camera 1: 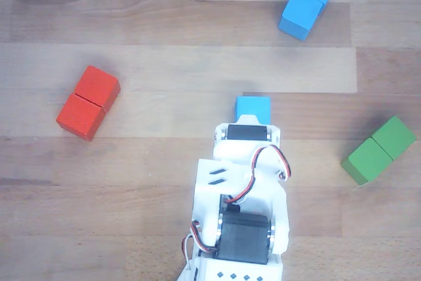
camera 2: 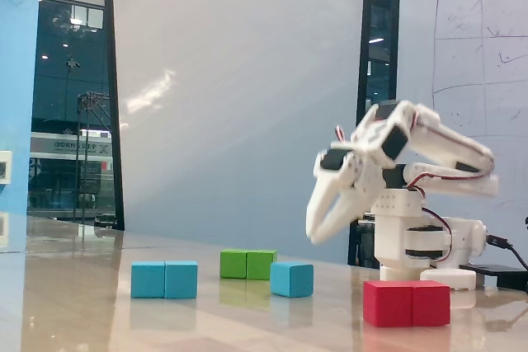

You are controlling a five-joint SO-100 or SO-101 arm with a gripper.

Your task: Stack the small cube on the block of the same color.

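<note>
The small blue cube (camera 1: 253,105) lies on the wooden table just beyond the arm's wrist, which covers its near edge; it also shows in the fixed view (camera 2: 291,279). The two-cube blue block (camera 1: 308,1) lies far up and to the right; in the fixed view (camera 2: 164,279) it is left of the cube. My gripper (camera 2: 315,237) hangs tips down, above and slightly right of the cube, clear of it. It is a little blurred, and its fingers seem to meet in one point with nothing between them. In the other view the arm hides the fingers.
A red two-cube block (camera 1: 87,102) lies left of the arm and stands in front of the base in the fixed view (camera 2: 407,302). A green two-cube block (camera 1: 378,149) lies to the right; in the fixed view (camera 2: 247,264) it is behind the cube.
</note>
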